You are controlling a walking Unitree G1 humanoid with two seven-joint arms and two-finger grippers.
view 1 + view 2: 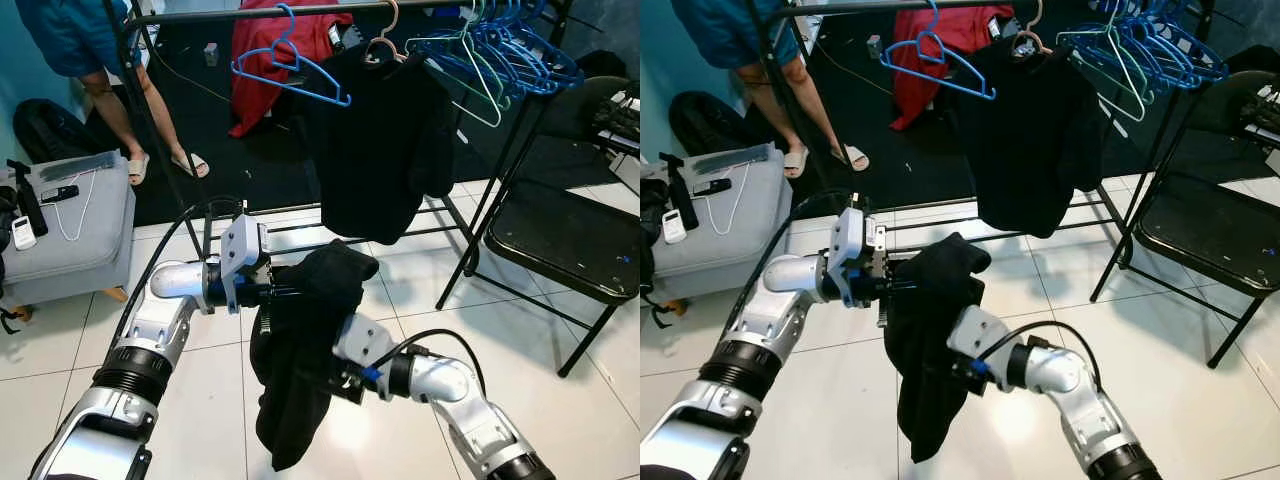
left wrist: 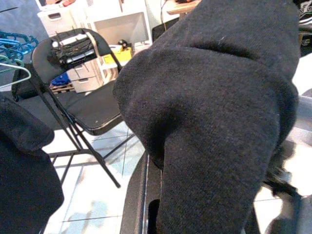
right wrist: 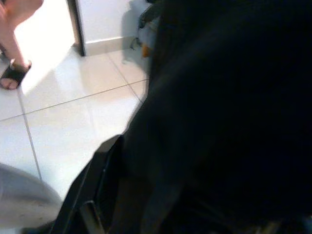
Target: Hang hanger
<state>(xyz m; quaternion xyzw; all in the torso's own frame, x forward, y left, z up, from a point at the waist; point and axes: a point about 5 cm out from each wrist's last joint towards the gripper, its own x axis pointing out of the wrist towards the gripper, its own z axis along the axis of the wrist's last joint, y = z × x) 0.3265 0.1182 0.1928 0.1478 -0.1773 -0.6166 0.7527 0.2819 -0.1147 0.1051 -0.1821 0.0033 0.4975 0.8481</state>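
A black garment (image 1: 300,350) hangs in front of me, bunched over my left gripper (image 1: 292,291). That gripper reaches in from the left and is shut on the cloth's upper part; one of its fingers (image 2: 139,195) shows under the draped fabric. My right gripper (image 1: 325,378) is buried in the garment's middle from the right side. Behind stands a clothes rack with a bar (image 1: 300,12) carrying an empty blue hanger (image 1: 292,68), a black shirt on a hanger (image 1: 375,150) and a bunch of blue hangers (image 1: 510,50).
A person's legs (image 1: 120,110) stand at the rack's left end. A grey padded seat (image 1: 70,235) with small devices sits on the left. A black folding chair (image 1: 565,245) stands on the right. A red cloth (image 1: 270,50) hangs behind the bar. White tiles lie below.
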